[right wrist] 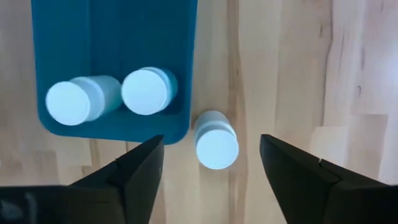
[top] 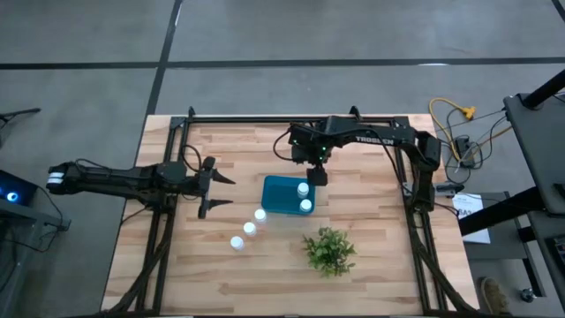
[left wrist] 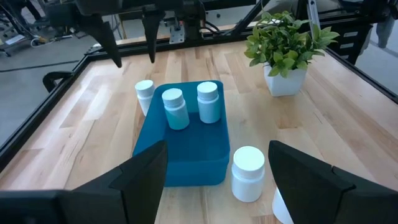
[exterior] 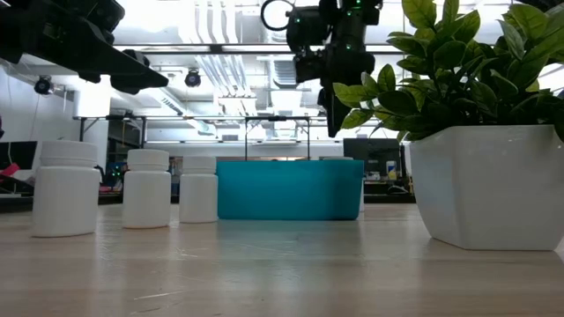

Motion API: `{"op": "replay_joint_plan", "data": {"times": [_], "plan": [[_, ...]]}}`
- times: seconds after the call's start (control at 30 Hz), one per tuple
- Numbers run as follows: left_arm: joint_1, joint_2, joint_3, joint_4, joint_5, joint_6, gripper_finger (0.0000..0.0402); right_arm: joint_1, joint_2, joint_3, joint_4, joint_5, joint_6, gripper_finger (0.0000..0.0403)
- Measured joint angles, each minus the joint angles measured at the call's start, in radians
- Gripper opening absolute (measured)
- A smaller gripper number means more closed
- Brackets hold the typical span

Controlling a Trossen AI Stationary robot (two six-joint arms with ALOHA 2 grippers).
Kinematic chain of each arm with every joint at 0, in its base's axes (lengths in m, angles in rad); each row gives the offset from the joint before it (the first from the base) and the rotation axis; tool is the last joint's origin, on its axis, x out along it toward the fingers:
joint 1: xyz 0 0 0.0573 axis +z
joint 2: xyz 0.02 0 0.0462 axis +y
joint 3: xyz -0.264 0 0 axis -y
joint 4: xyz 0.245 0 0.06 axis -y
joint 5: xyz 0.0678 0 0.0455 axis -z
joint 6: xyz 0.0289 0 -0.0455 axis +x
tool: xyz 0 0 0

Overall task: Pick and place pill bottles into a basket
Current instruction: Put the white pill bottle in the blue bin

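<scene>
Left to right for you, from the overhead camera:

Left gripper (top: pixel 221 184) hangs over the left part of the table (top: pixel 177 265), fingers apart, nothing between them, pointing toward the basket (top: pixel 281 194). It's clear of every bottle.

3 pill bottles stand upright on the wood in a diagonal row: first bottle (top: pixel 237 242) nearest the front edge, second bottle (top: pixel 250 229) next, third bottle (top: pixel 260 215) just beside the basket's front-left corner. All 3 are outside the basket.

The basket sits mid-table. You've got 2 bottles inside it, both upright at its right end: 1 toward the back (top: pixel 303 189), 1 toward the front (top: pixel 306 205).

Right gripper (top: pixel 315 174) hangs above the basket's back-right corner, fingers apart and empty. Its wrist camera looks straight down on the 2 bottles in the basket plus a sixth bottle (right wrist: pixel 216 141) upright on the table just outside the basket wall, between its fingers in that view but well below them.

Potted plant (top: pixel 329 250) sits front-right of the basket, apart from it.
</scene>
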Motion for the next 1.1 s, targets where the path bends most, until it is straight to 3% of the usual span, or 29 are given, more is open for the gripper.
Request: {"op": "replay_joint_plan", "data": {"times": [0.27, 0.83, 1.1], "plan": [[0.0, 0.0, 0.0, -0.017, 0.0, 0.001, 0.0261, 0.0, 0.0, -0.007, -0.012, 0.081, -0.003, 0.0296], [0.0, 0.0, 0.0, -0.015, 0.0, 0.0, 0.0261, 0.001, -0.005, -0.11, -0.005, 0.087, 0.001, 0.0287], [0.0, 0.0, 0.0, -0.015, 0.0, 0.0, 0.0261, -0.001, -0.066, -0.111, 0.06, 0.095, -0.005, 0.0278]]}}
